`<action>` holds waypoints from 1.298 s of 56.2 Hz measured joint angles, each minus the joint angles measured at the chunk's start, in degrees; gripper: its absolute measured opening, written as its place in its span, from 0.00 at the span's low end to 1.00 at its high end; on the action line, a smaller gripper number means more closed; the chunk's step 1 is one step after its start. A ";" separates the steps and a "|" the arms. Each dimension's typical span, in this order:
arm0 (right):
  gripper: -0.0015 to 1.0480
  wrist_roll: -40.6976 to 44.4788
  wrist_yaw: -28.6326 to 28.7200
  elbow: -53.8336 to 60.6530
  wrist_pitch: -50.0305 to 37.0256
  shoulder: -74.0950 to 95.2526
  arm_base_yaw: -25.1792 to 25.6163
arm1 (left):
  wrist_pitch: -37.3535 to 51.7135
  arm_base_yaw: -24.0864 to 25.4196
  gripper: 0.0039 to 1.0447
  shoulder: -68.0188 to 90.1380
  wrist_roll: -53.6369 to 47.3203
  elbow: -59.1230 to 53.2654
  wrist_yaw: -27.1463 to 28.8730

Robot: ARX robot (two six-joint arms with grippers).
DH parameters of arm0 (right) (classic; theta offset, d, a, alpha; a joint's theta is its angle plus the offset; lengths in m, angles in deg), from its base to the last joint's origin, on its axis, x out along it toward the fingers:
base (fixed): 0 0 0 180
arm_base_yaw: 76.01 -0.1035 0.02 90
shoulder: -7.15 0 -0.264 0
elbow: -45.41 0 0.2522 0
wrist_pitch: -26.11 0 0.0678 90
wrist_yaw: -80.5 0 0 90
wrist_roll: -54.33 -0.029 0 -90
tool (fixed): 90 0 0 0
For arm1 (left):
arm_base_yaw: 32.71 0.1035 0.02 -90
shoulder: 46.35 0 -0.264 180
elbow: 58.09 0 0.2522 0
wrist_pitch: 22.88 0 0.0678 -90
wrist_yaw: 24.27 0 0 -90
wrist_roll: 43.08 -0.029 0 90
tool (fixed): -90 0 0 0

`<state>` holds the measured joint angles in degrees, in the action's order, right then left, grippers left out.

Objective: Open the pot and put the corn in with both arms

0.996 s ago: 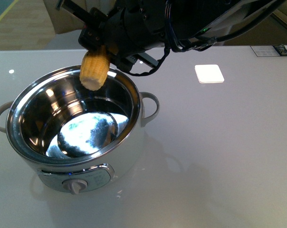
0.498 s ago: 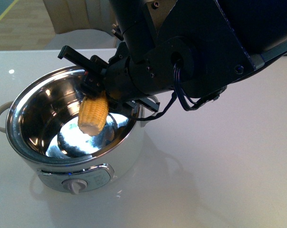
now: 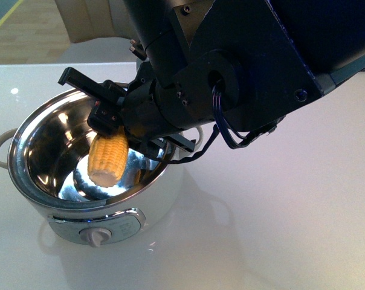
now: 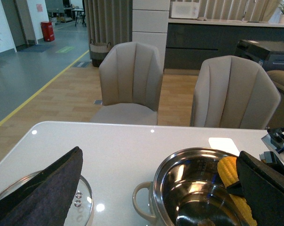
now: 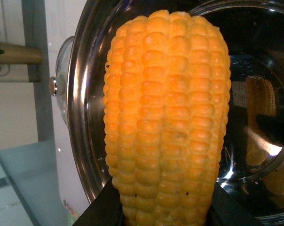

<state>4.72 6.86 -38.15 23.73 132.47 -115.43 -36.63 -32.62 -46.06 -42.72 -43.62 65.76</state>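
- Evidently the right end effector (image 3: 107, 124) was clamped on the tapered yellow corn cob (image 3: 107, 159), which hung pale end down inside the round white electric pot with its shiny steel bowl (image 3: 46, 199), near the middle of the bowl.
- Released from there, the cob could have struck the steel and bounced, or the black arm could have clipped the rim.
- The left end effector (image 4: 156, 188) stood apart, holding nothing, near the glass lid (image 4: 83, 207) on the white bench (image 3: 279, 199).
- No writing was readable.

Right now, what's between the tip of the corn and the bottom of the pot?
Nothing. In the front view the corn hangs from the right gripper inside the pot, its pale end above bare shiny steel.
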 joint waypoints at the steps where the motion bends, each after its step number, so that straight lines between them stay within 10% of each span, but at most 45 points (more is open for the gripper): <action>1: 0.22 0.09 0.00 -0.17 0.22 0.00 0.00 | 0.00 0.00 0.93 0.00 0.00 0.02 0.00; 26: 0.92 0.90 0.52 -1.38 2.64 0.48 0.02 | 0.00 0.00 0.93 0.00 0.00 0.00 0.00; 73: 0.91 0.52 -12.37 29.53 -12.35 -34.03 17.99 | 0.00 0.00 0.93 0.00 0.00 0.00 0.00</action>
<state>5.25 -5.51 -8.62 11.38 98.43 -97.44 -36.63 -32.62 -46.06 -42.72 -43.62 65.76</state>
